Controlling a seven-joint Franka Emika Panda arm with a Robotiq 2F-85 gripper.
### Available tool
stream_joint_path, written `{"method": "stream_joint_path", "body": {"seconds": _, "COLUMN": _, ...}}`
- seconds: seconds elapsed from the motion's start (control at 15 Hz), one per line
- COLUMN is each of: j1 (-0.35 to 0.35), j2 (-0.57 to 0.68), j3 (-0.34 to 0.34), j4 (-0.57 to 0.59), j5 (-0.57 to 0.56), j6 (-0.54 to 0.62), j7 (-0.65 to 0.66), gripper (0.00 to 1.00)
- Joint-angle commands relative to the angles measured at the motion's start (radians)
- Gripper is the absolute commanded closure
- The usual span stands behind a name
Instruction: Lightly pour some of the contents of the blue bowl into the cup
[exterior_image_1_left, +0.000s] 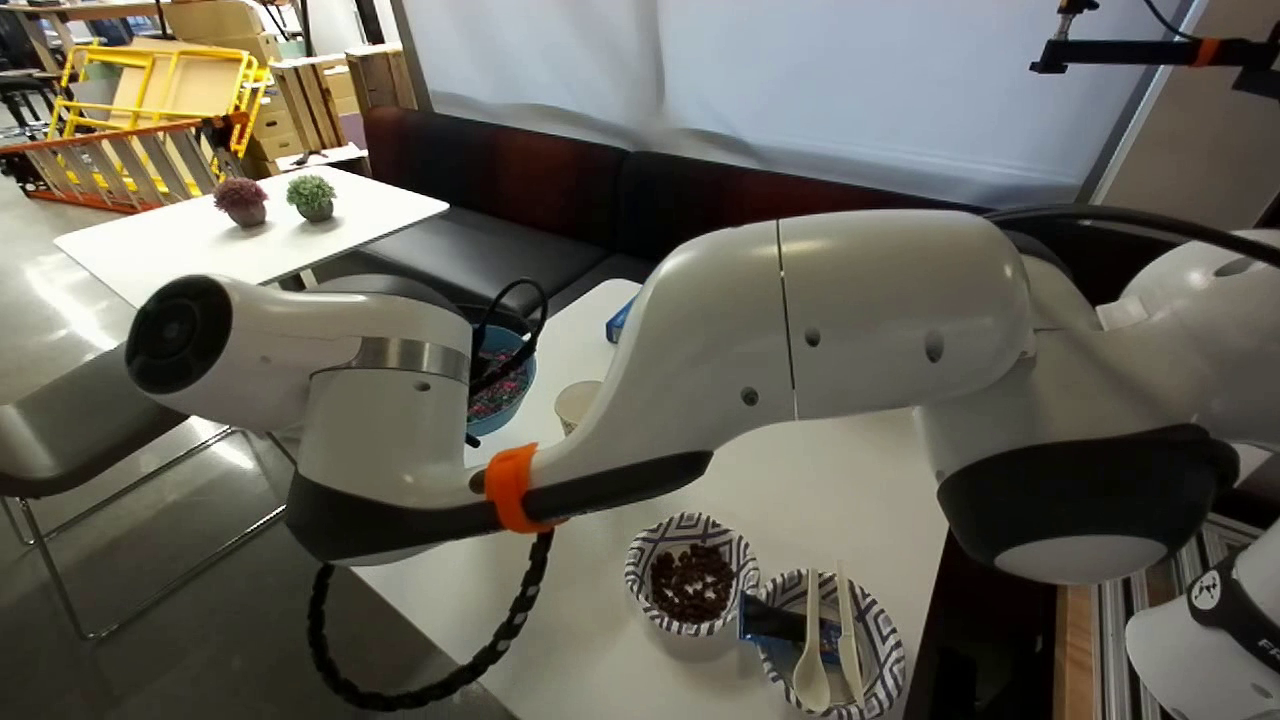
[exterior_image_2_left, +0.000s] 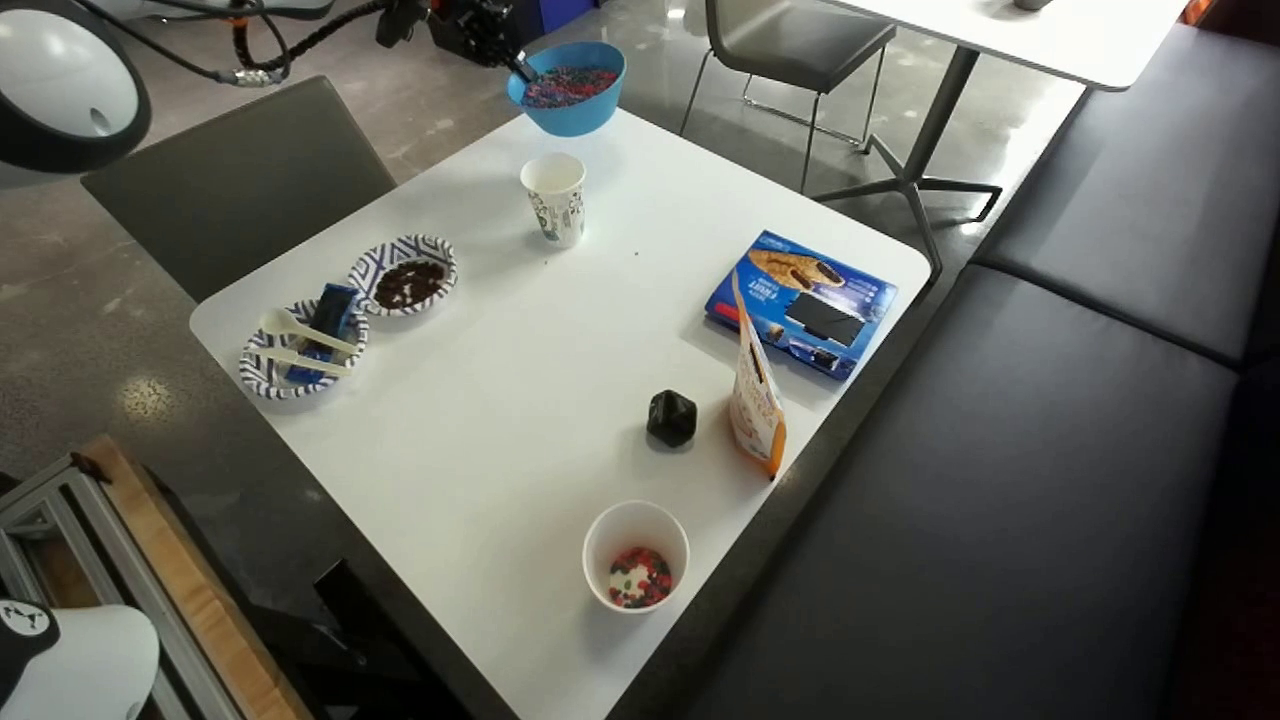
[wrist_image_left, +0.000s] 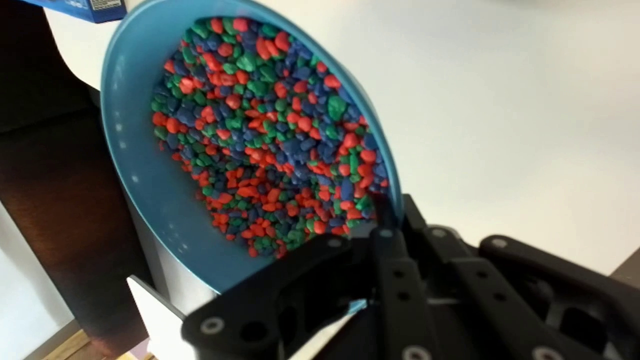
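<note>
At a corner of the white table (exterior_image_2_left: 480, 420), the gripper (wrist_image_left: 397, 212), jaws closed on the rim, holds the blue bowl (exterior_image_2_left: 573, 122) of red, blue and green pebble-like pieces (wrist_image_left: 270, 140); the bowl is lifted off the table. The printed cup (exterior_image_2_left: 557, 208) stands upright nearby. Elsewhere on the surface: a patterned bowl (exterior_image_2_left: 372, 268) of dark bits (exterior_image_1_left: 692, 584), just beside a dish (exterior_image_1_left: 886, 642) bearing a pale spoon (exterior_image_1_left: 811, 685); a blue box (exterior_image_2_left: 800, 300); a black faceted object (exterior_image_2_left: 672, 418); and a white cup (exterior_image_2_left: 635, 525) with red and dark bits (exterior_image_2_left: 642, 578). A black bench (exterior_image_2_left: 940, 500) runs beside the table. In an exterior view, a second table (exterior_image_1_left: 160, 255) bears two potted plants (exterior_image_1_left: 313, 195), with a ladder (exterior_image_1_left: 125, 163) beyond.
</note>
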Motion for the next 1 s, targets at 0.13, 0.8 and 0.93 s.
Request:
{"method": "stream_joint_path", "body": {"seconds": 0.13, "j1": 0.015, "j2": -0.098, "j3": -0.004, "j4": -0.017, "j5": -0.009, "j6": -0.093, "j7": -0.095, "gripper": 0.99}}
{"method": "stream_joint_path", "body": {"seconds": 0.8, "j1": 0.018, "j2": -0.225, "j3": 0.041, "j4": -0.048, "j5": 0.013, "j6": -0.179, "j7": -0.159, "gripper": 0.99}}
{"method": "stream_joint_path", "body": {"seconds": 0.93, "j1": 0.009, "j2": -0.24, "j3": 0.053, "j4": -0.058, "j5": 0.031, "j6": -0.173, "j7": -0.152, "gripper": 0.99}}
